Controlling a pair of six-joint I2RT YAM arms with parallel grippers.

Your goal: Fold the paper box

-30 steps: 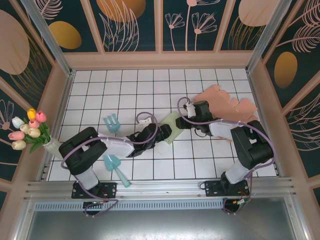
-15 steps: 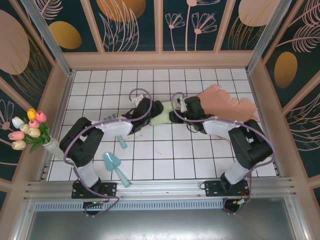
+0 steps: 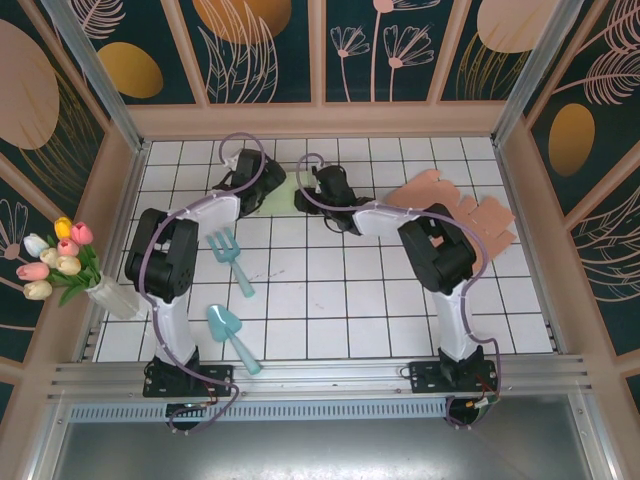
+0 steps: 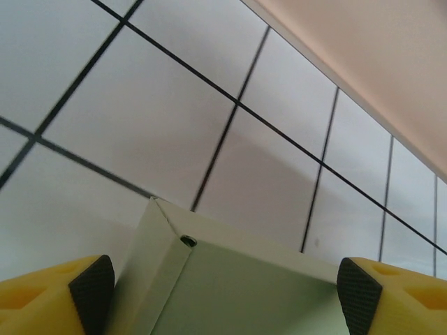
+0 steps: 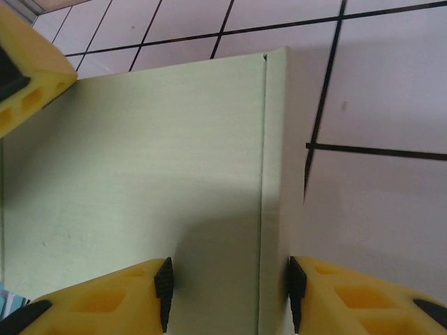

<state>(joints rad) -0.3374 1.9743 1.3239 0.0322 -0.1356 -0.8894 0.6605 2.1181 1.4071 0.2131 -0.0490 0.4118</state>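
The pale green paper box (image 3: 272,192) lies on the white tiled table near the back wall, between both grippers. My left gripper (image 3: 245,172) reaches it from the left. In the left wrist view the left gripper (image 4: 225,293) has its jaws spread wide, and a folded corner of the box (image 4: 237,279) fills the gap between the pads. My right gripper (image 3: 318,188) meets the box from the right. In the right wrist view the right gripper (image 5: 227,293) is half closed on the box (image 5: 140,174), with one pad on its top panel and the other against its folded side edge.
A flat pink cardboard sheet (image 3: 455,205) lies at the back right, under the right arm. A teal toy fork (image 3: 228,255) and a teal scoop (image 3: 230,335) lie front left. A vase of tulips (image 3: 60,265) stands at the left wall. The back wall (image 3: 320,120) is close behind the box.
Both arms have stretched far back and to the left, and the green box has travelled with them from the table's middle to near the back wall.
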